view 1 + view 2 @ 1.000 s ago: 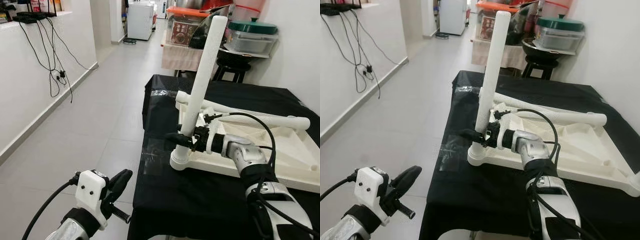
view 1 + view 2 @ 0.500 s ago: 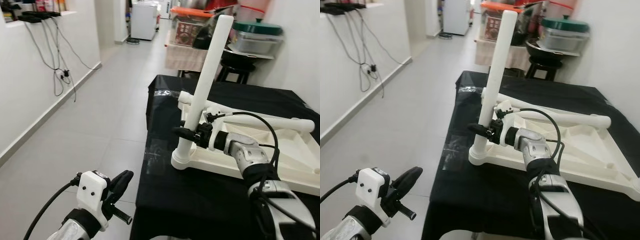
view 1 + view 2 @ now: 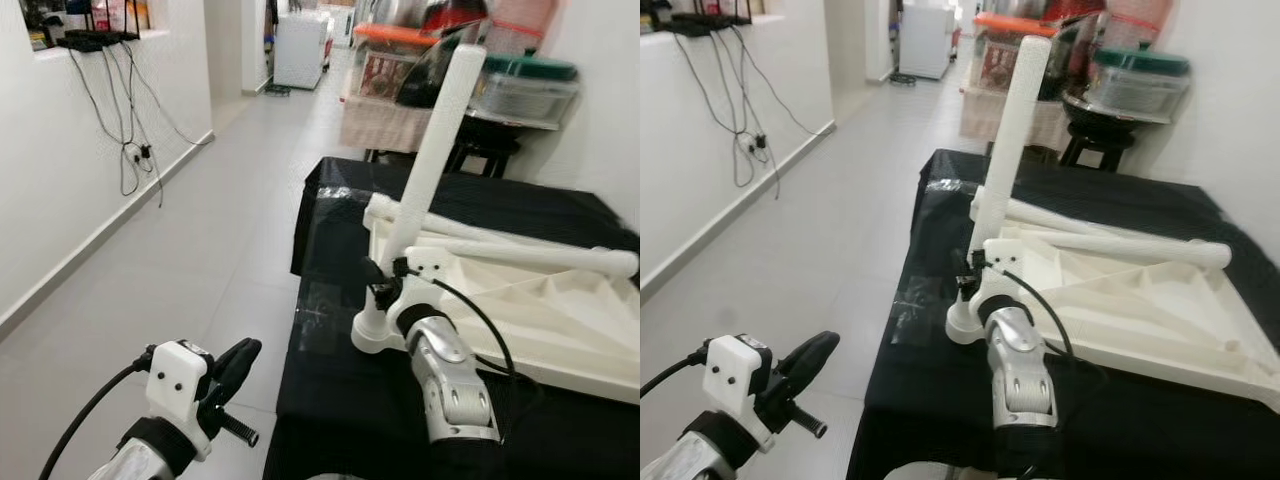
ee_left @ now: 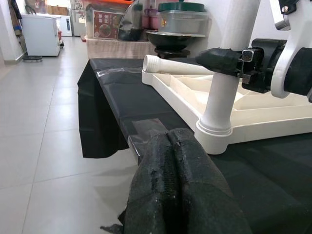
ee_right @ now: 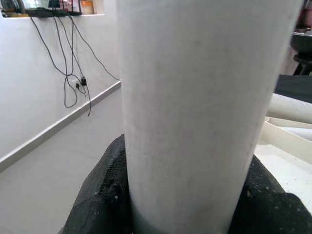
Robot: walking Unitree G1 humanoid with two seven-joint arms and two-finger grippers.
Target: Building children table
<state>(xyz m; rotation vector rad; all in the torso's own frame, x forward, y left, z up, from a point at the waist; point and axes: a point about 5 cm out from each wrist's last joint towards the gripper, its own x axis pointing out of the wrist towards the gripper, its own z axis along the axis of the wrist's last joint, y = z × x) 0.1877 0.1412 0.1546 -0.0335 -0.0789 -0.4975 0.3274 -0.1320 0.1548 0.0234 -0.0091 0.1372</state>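
Black cloth [image 3: 380,400] is covering a table beside a tiled corridor [image 3: 200,230]; on it, the upturned white tabletop [image 3: 560,310] is carrying an upright leg [image 3: 430,160], which the right gripper [image 3: 385,290] is clamping low down. Left gripper [image 3: 235,365] is hanging, fingers together.

Open tiled floor [image 3: 190,250] stretches along the robot's left of the black-draped tabletop [image 3: 345,400], leaving broad room beside the left gripper [image 3: 235,375], which hangs off the tabletop's near corner. On the tabletop, the upright white leg [image 3: 425,170] rises from the near corner of the overturned white table frame [image 3: 560,320], with the right gripper [image 3: 380,290] around its shaft above the base. Loose white legs [image 3: 520,250] lie across the frame, barring the far side, and stacked containers [image 3: 520,85] crowd behind.
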